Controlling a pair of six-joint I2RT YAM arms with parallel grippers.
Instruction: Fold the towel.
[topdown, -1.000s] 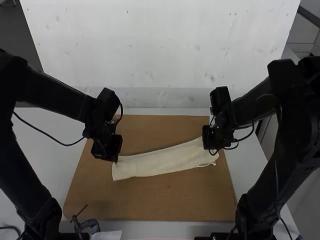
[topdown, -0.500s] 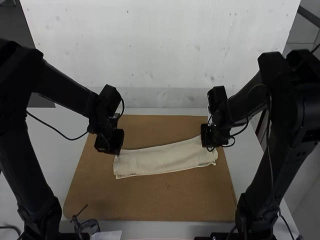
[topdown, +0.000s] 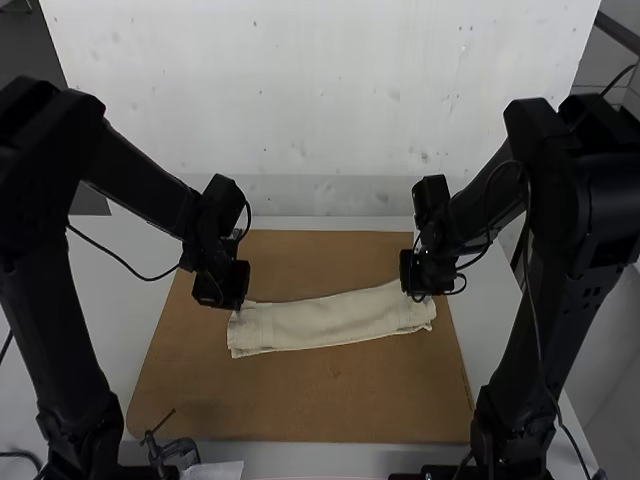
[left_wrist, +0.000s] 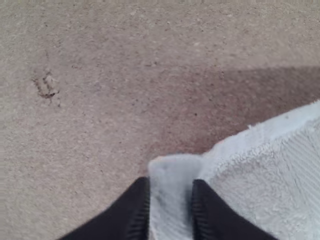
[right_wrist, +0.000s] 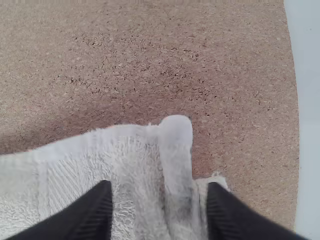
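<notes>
L gripper (left_wrist: 171, 184) is spread a bit, towel (topdown: 335, 320) corner btwn its fingers. Towel lies as a long strip, slightly askew, on the brown board (topdown: 300, 400). R gripper (right_wrist: 159, 186) is spread wider, astride the other end. Prob. a release: open L fully, raise both straight up, w/o dragging corners.

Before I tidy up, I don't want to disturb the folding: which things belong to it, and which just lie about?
For the folding: cream cloth towel; black left gripper; black right gripper.
Lying about: small dark metal clamp-like tool; white paper sheet.
</notes>
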